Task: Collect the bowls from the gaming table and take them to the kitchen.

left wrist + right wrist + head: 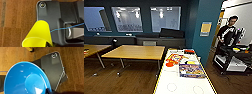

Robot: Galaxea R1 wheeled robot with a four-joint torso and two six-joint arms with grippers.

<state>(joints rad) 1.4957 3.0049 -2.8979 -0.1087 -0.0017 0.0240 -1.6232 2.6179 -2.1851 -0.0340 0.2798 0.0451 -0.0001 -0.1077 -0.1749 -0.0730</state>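
A bright yellow bowl (37,33) hangs over the wooden floor in the left wrist view, with my left gripper (48,44) shut on its rim. In the right wrist view a bright blue bowl (25,79) shows its inside, and my right gripper (48,91) is shut on its edge. The gaming table (166,85), white-topped with yellow trim and faint circles, stretches ahead in the head view. The kitchen is out of view.
Orange pieces (170,63), a colourful flat box (191,70) and a red item (189,51) lie on the gaming table. Wooden tables (135,52) stand to the left. A teal pillar (206,30) rises ahead on the right, and beyond it a person (229,31) stands at a control rig.
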